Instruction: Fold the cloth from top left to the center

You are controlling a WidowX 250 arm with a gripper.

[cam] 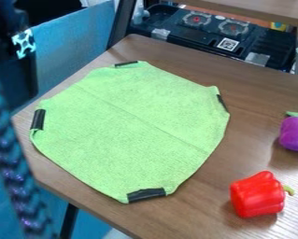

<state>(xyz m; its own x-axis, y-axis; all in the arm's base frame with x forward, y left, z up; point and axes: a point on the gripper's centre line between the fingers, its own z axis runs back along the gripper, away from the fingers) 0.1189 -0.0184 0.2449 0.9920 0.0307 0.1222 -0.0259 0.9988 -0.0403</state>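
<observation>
Green textured cloth (120, 135), creased, roughly eight-sided | glossy red pepper (257, 196) | fingers: can't tell

Red pepper (257, 194) lay on the table (251, 98), lower right. Purple eggplant (294, 133) sat above it, at the right edge. Toy stove (207, 29) stood behind.

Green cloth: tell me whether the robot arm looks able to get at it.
Probably yes: the arm is at the view's left edge, and the cloth lies spread open, with the red pepper off to its right.
</observation>
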